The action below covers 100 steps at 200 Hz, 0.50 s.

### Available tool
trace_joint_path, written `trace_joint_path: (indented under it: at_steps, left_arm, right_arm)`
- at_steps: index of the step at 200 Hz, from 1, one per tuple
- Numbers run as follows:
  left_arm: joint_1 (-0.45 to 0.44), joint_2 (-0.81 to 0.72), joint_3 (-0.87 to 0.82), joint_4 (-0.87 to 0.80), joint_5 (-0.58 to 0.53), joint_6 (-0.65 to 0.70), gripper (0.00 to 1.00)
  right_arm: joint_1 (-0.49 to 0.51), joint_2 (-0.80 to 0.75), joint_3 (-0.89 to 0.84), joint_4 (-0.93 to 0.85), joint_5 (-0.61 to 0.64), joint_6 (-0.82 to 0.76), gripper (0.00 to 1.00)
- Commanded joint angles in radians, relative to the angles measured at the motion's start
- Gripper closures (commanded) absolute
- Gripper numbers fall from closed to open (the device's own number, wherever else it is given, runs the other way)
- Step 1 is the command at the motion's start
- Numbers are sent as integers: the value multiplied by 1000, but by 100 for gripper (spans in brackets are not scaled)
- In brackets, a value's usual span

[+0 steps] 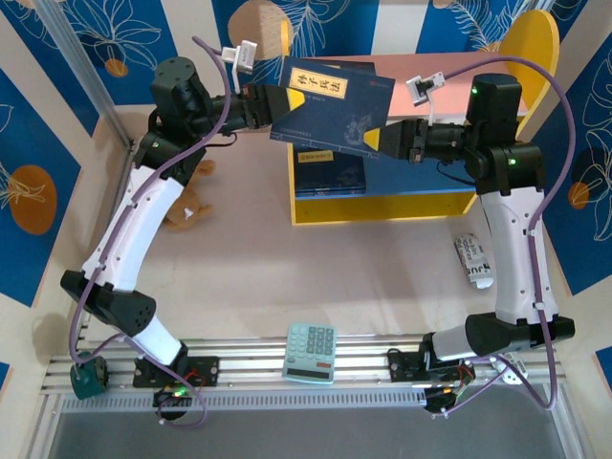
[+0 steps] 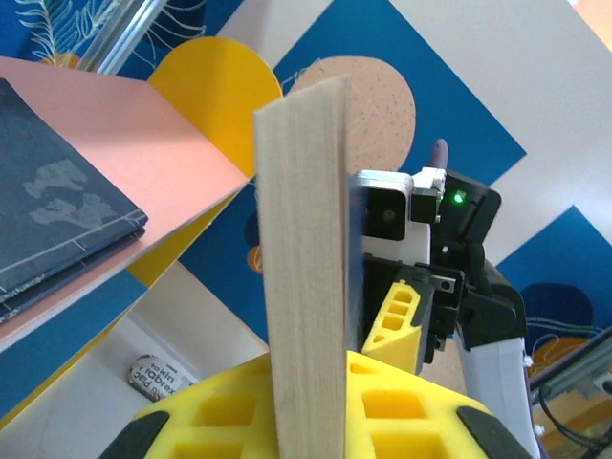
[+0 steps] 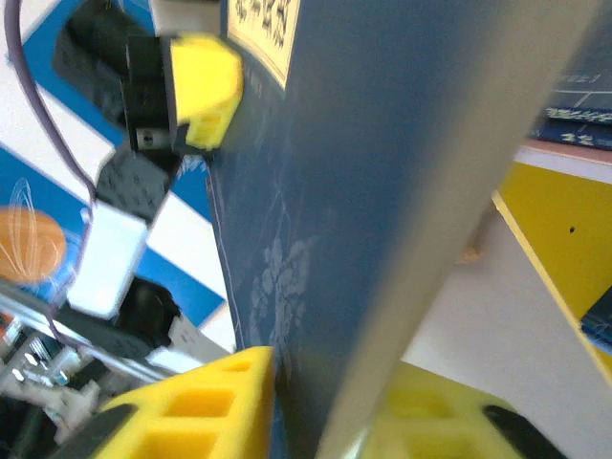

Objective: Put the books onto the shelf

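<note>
Nearest you, the mint calculator (image 1: 311, 352) sat on the rail between the arm bases. Further in, a crumpled white packet (image 1: 473, 260) lay by your right arm and a brown toy (image 1: 186, 206) by your left. Behind those stood the shelf (image 1: 382, 206), with a lower book (image 1: 330, 170) flat on its blue lower board (image 1: 430, 177). The left wrist camera had two stacked books (image 2: 57, 225) on the pink top board (image 2: 182, 153). The held book (image 1: 330, 100) hung tilted above the shelf, spanned between both grippers. Your left gripper (image 1: 265, 107) was clamped on its left edge, fingers (image 2: 402, 406) pressed onto it (page edge dead centre in that camera). Your right gripper (image 1: 385, 140) had the other edge between its fingers (image 3: 191, 411); can't tell whether they were pinching or slack.
</note>
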Motion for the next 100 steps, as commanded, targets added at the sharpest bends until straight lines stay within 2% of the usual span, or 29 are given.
trace_joint_path:
  at_steps: [1,16,37,70,100]
  left_arm:
    - [9,20,39,114,-124,-85,100]
    - [9,45,67,174,-162,-142,100]
    - [8,91,132,222,-203,-184,100]
    - [6,177,218,328,-204,-271,100]
    - [7,231,275,348,-224,-290,100]
  right_arm:
    - [-44,-37,-1,158,22,147,55]
    - [-85,-46,-1,206,68,220,45]
    - [-139,-55,4,250,126,290,38]
    - [-187,-26,46,298,135,370,32]
    - [-191,36,140,298,121,398,29]
